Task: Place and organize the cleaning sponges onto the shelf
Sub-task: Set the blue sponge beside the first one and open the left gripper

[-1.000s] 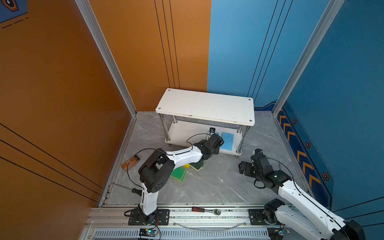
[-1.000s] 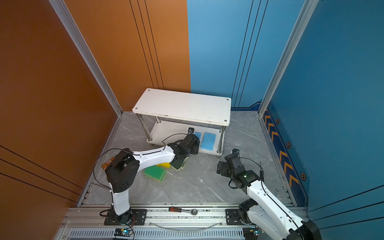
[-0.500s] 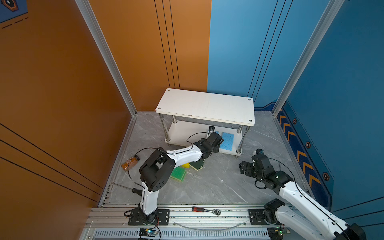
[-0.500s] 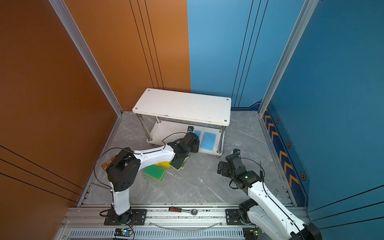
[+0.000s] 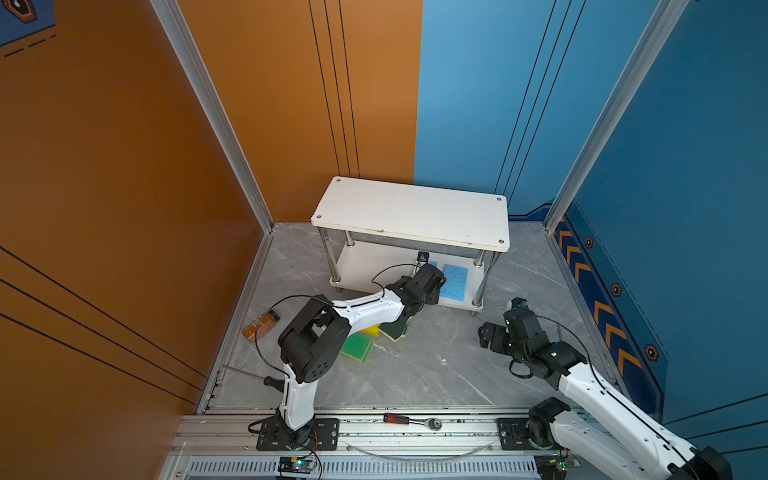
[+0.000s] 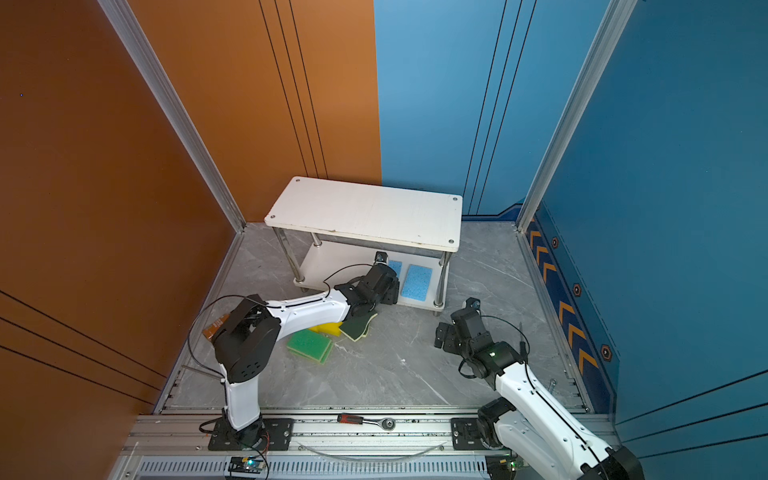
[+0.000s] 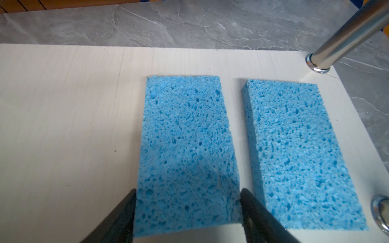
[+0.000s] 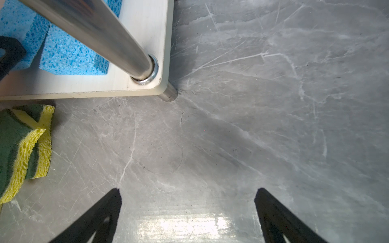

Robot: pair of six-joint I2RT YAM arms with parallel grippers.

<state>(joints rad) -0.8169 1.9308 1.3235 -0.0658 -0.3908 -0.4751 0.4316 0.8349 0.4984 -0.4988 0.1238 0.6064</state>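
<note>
While the left pincer [image 7: 187, 190] reaches in under the top board of the shelf [image 5: 411, 216], its two fingers stand on either side of the near end of a blue sponge [image 7: 187, 136]. That sponge lies flat on the lower board [image 7: 63, 126]. Its sides run straight with no dent, so I judge it let go, jaws parted, though whether a finger brushes it is hard to say. A second blue sponge [image 7: 294, 151] lies just beside it, parallel, near a metal post [image 7: 347, 35]. The right pincer [image 8: 188, 189] hangs wide apart and empty over the bare floor [image 8: 273, 105].

More sponges lie on the floor in front of the shelf: two dark green sponges [image 8: 12, 136] overlapping, a light green sponge [image 5: 356, 347] and a yellow sponge [image 5: 372, 331]. All look light, soft and springy, and a hard squeeze would likely buckle them. They are best taken across the short width, by the long edges near the middle, low enough to catch the thin side.

The left arm covers much of that heap in both top views, so the sponges there cannot be counted. The top board hides the back of the lower one.
</note>
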